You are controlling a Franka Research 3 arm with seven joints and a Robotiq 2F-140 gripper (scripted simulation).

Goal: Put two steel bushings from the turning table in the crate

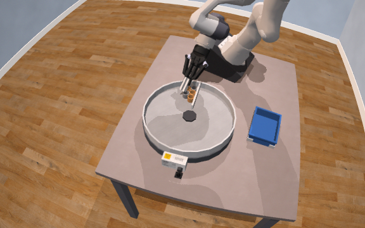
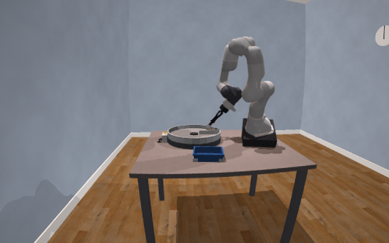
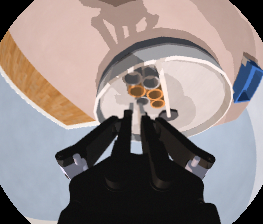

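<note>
The gripper reaches down at a slant over the rim of the turning table, its jaws closed to a narrow gap with no bushing visibly held. A grey steel bushing sits right by the fingertips; whether they touch is unclear. Just beyond the jaws are three orange bushings, with more grey steel bushings clustered past them. A pale straight rail stands beside the cluster. The blue crate, well apart from the jaws, contains no bushings.
</note>
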